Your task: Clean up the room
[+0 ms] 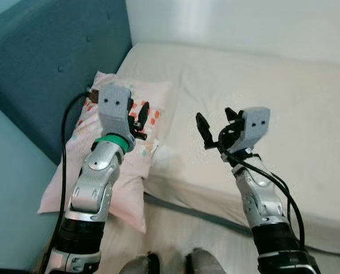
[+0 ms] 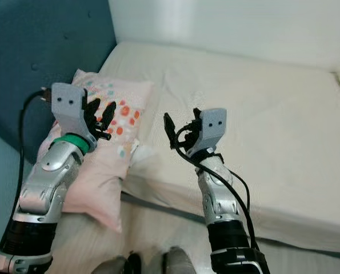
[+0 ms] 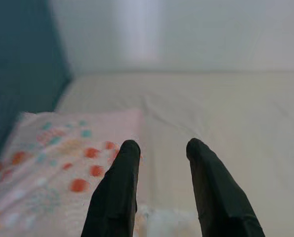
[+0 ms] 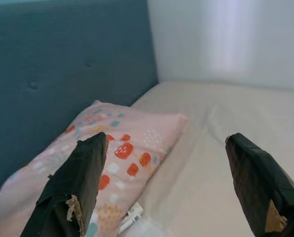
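From my head cameras, a pink pillow (image 1: 136,149) dotted red and teal lies at nine o'clock on the cream mattress (image 1: 284,103), against the teal headboard (image 1: 38,63). My left gripper (image 1: 139,119) hovers above the pillow, fingers slightly parted, holding nothing. At the pillow's three o'clock edge lies its small white label (image 4: 130,216). My right gripper (image 1: 214,130) hangs over bare mattress, spread wide and empty, just beside the pillow.
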